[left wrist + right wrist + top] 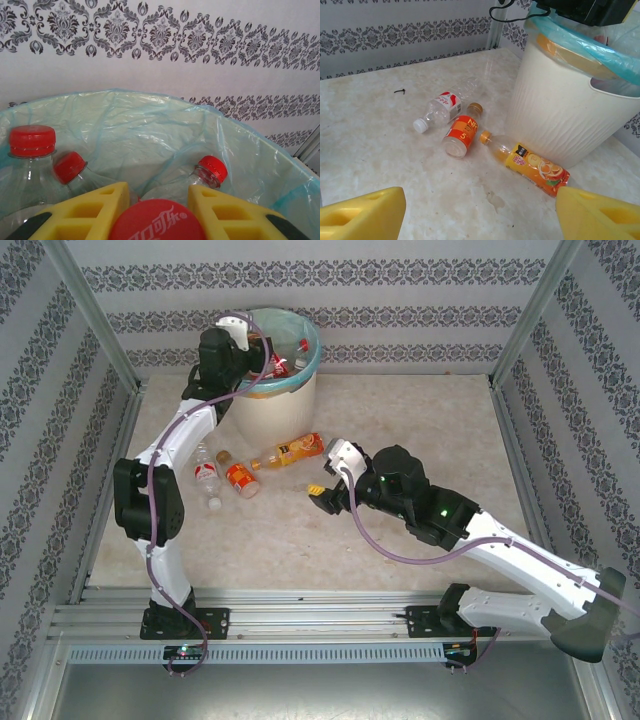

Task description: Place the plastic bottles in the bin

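- Holding a red-capped Coca-Cola bottle [157, 225] in our left gripper [157, 202], fingers closed around it at the cap, directly above the bin [280, 410] mouth.
- Our right gripper [322, 492] gapes wide, empty.
- The orange juice bottle [290, 451] lies just beyond it, long axis crosswise, cap pointing left; our right arm is nearer.

A robot test cell in a lab is shown, not a lived-in room: a marble-look table [420, 420] is boxed in by bare aluminium posts [92, 315] and by panels papered in grey damask [330, 275], set just behind the bin [275, 415] and to both sides of it. Across the table from the bin, a left arm [145, 505] and a right arm [520, 545] are bolted to a slotted metal rail [320, 620]. Cables [400, 555] are looped along them.
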Available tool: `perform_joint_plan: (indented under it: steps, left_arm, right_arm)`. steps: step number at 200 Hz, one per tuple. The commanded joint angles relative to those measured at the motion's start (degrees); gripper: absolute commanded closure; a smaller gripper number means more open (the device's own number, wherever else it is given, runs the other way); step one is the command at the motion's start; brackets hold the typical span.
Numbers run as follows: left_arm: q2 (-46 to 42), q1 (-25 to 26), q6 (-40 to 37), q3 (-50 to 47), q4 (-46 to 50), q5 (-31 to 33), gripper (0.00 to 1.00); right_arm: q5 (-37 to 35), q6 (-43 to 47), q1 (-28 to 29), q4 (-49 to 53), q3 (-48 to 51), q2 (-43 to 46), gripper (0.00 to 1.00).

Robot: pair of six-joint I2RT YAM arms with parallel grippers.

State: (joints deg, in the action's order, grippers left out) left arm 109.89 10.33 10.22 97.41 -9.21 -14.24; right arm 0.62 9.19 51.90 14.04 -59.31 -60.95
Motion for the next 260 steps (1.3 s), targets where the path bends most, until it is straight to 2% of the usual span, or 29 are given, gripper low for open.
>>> perform_joint_plan:
  steps: [1,23,36,56,88,110,129,168,185,212,260]
  left_arm:
    - [1.52,-1.25,3.74,-1.38,6.85,-2.91,0.48]
    - [-2.53,-2.31,7.03,0.33,4.71,-2.94,0.32]
    - [-5.34,-2.64,7.84,1.34,3.97,-0.92,0.21]
    - [-9.31,-2.86,7.29,2.53,3.18,2.88,0.16]
    - [-12.16,-3.18,5.99,5.22,7.51,7.83,0.16]
    - [-14.23,-3.13,4.81,4.25,8.99,10.05,0.23]
    - [-14.70,-3.13,3.68,5.42,12.51,9.71,0.29]
    - [-14.88,-3.11,3.69,8.69,22.85,8.84,0.30]
    - [-15.73,-3.18,3.55,9.55,28.44,7.67,0.30]
    - [-22.80,-3.03,4.24,2.28,29.57,7.85,0.29]
    - [-41.38,-3.04,1.96,-13.85,33.46,15.34,0.28]
  right_arm:
    - [-0.62,-1.10,0.13,0.33,-1.99,-0.55,0.21]
    - [-0.39,-1.61,0.13,0.35,-2.47,-0.75,0.21]
    - [-0.18,-1.88,0.14,0.24,-2.60,-0.98,0.22]
    - [0.38,-2.25,0.15,-0.07,-2.72,-1.85,0.22]
    - [1.75,-2.64,0.22,-0.07,-3.66,-4.15,0.23]
    - [2.19,-3.10,0.22,-0.07,-4.14,-5.19,0.23]
    - [2.11,-3.35,0.22,-0.37,-3.90,-5.24,0.24]
    - [-0.25,-4.16,-0.07,0.61,-4.53,-6.50,0.24]
    - [1.02,-3.78,-0.31,1.47,-5.54,-7.80,0.24]
    - [2.64,-3.72,-0.40,2.33,-8.30,-11.81,0.24]
    - [1.71,-8.18,0.77,1.77,-16.38,-24.37,0.27]
